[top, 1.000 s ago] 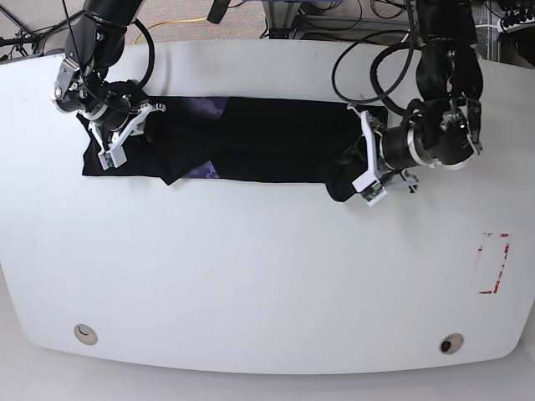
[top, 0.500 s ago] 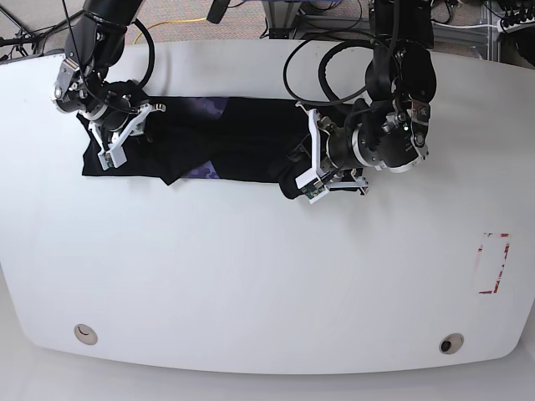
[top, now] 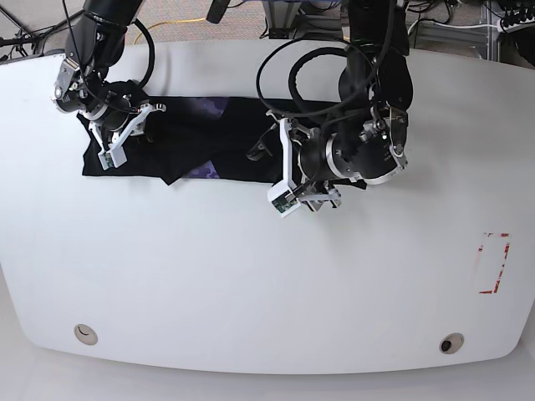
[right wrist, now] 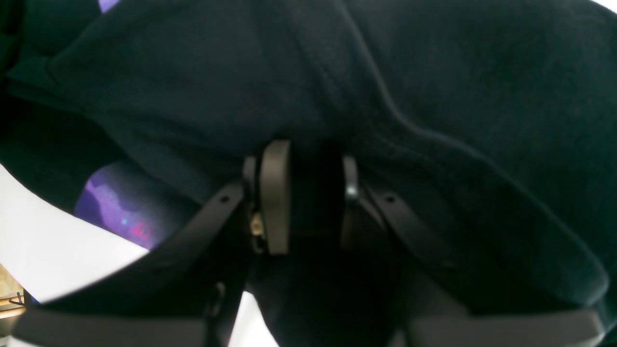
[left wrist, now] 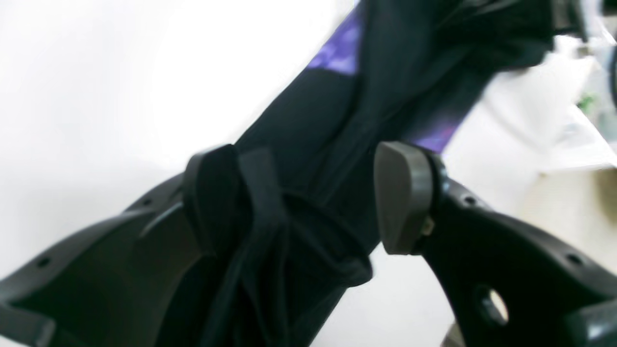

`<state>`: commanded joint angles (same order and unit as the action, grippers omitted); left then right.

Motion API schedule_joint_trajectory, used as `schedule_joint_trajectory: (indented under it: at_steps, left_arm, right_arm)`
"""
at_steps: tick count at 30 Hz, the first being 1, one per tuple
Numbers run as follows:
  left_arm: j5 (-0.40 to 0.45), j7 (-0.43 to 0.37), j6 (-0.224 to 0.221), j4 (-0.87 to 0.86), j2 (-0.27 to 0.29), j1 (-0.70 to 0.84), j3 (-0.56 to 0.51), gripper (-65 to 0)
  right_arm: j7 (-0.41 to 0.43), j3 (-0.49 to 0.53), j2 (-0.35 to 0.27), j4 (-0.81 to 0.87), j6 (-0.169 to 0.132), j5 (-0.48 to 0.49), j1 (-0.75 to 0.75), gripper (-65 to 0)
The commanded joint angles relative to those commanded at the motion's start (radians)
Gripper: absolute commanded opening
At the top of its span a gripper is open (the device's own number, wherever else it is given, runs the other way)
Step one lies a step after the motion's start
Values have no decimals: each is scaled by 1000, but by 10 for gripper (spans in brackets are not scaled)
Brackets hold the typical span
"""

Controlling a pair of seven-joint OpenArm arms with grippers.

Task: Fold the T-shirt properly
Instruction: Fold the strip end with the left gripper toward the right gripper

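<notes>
Base view: black short-sleeved cloth T-shirt (top: 242, 142) lies as a long, narrow folded band across the far half of the white, smooth surface (top: 251, 284), passing under both arms. Purplish patches show at both long edges of the band, between the two claws and nearer the right one.

Left claw, dark with rounded black tips (left wrist: 308, 200): tips well apart. Left wrist view shows black cloth running between and below them, with a raised, creased fold directly between the tips and a rounded flap of cloth beside the right-hand tip in that view. No cloth seen pinched; contact with the cloth cannot be determined. Beyond the tips, the band continues toward the right arm, purple patches on either side of it. In the base view this claw is over the near edge of the band, its white-and-black body covering part of the cloth.

Right claw, dark grey with narrow tips (right wrist: 315, 197): over the band's other end. Right wrist view shows the tips a little apart, blurred, with dark cloth filling the view around and between them. Whether any cloth is gripped: cannot tell. A long ridge of cloth runs beside the tips; a purple patch with pink specks lies off to one side.
</notes>
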<state>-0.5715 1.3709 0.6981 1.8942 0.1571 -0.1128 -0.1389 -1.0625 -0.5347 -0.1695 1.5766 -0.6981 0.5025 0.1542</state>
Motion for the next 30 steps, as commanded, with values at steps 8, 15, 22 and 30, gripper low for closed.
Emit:
schedule_joint_trajectory:
  at_steps: [8,15,22,30]
  left_arm:
    - [-68,25,0,-6,-103,-14,167,-235]
    - [-64,6,0,-11,-227,25,261,-265]
    - [-63,-38,0,-74,-231,57,180,-426]
    - [2,-31,0,-190,-225,25,-74,-442]
  right_arm:
    - [0,0,0,0,0,0,-14,-518]
    - [0,-2,0,2,0,0,-20,-520]
    - [0,-2,0,0,0,0,-26,-520]
    - [0,-2,0,0,0,0,-28,-520]
